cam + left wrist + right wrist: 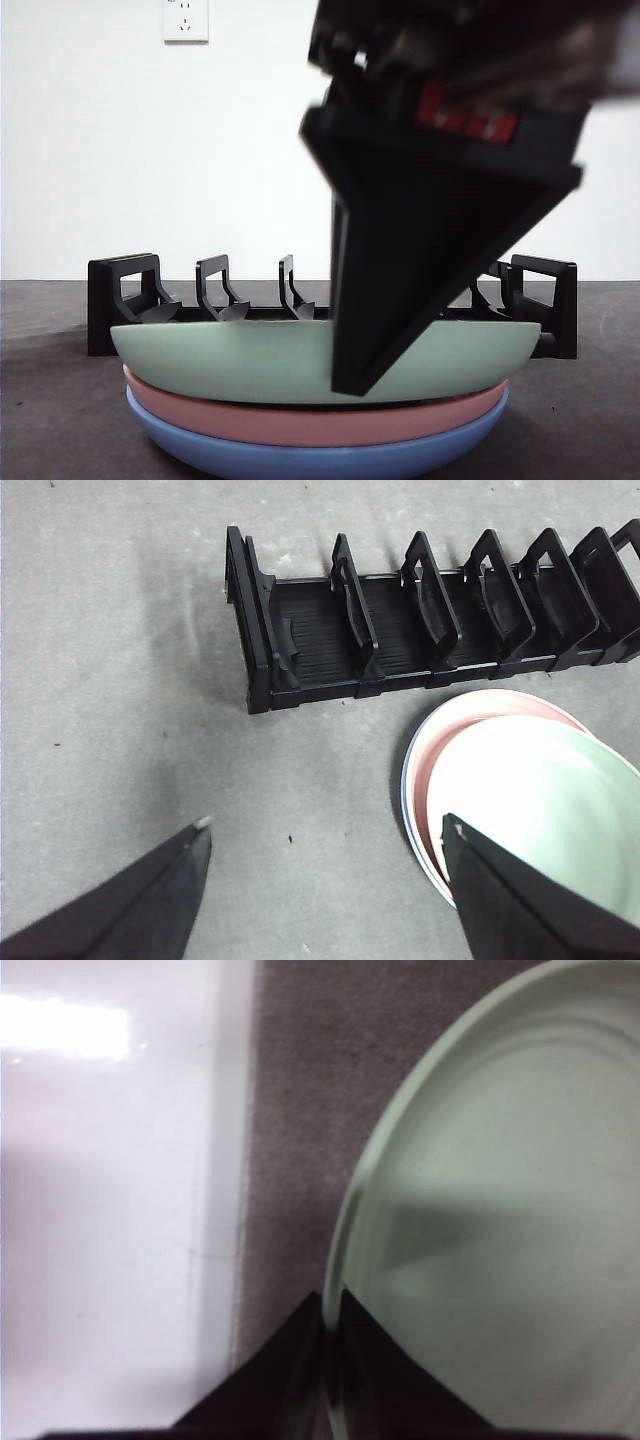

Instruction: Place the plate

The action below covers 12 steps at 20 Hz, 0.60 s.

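Here the right gripper (pixel 325 1360) has its jaws closed thin on the rim of the green plate (pixel 250 360), which lies topmost on a stack over a pink plate (pixel 300 420) and a blue plate (pixel 320 458) on the desk (pixel 120 680). The black rack (pixel 420 630) stands just behind. The left gripper (pixel 325 845) hovers beside the stack, jaws wide.

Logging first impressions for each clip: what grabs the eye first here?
A big black gripper, the right gripper, fills the front view, its jaws shut on the rim of the green plate. That plate tops a stack on a pink plate and a blue plate. Behind them runs a black dish rack, slots unfilled.
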Each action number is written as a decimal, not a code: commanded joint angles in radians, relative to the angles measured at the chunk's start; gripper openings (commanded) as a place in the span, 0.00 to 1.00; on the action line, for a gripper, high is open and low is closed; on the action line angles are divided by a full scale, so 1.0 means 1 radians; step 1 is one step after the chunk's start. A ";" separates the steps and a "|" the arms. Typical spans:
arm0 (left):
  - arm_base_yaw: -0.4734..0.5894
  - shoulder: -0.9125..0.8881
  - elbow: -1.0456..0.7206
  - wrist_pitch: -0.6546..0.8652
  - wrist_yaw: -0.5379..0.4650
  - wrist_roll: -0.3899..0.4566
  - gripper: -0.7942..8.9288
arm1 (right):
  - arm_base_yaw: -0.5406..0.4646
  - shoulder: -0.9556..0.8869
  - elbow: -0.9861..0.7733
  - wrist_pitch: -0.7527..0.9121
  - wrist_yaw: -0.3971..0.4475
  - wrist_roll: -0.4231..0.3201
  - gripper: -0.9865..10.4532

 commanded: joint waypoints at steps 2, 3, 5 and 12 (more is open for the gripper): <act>-0.002 0.006 0.019 0.008 -0.003 0.001 0.46 | 0.013 0.030 0.016 0.004 -0.006 -0.001 0.28; -0.002 0.006 0.019 0.008 -0.003 0.001 0.46 | 0.014 0.029 0.018 0.005 -0.006 0.017 0.34; -0.002 0.006 0.019 0.008 -0.003 0.003 0.46 | 0.013 0.022 0.045 -0.014 -0.006 0.093 0.38; -0.002 0.030 0.019 0.021 -0.003 0.003 0.46 | -0.110 -0.209 0.105 0.017 0.119 0.280 0.38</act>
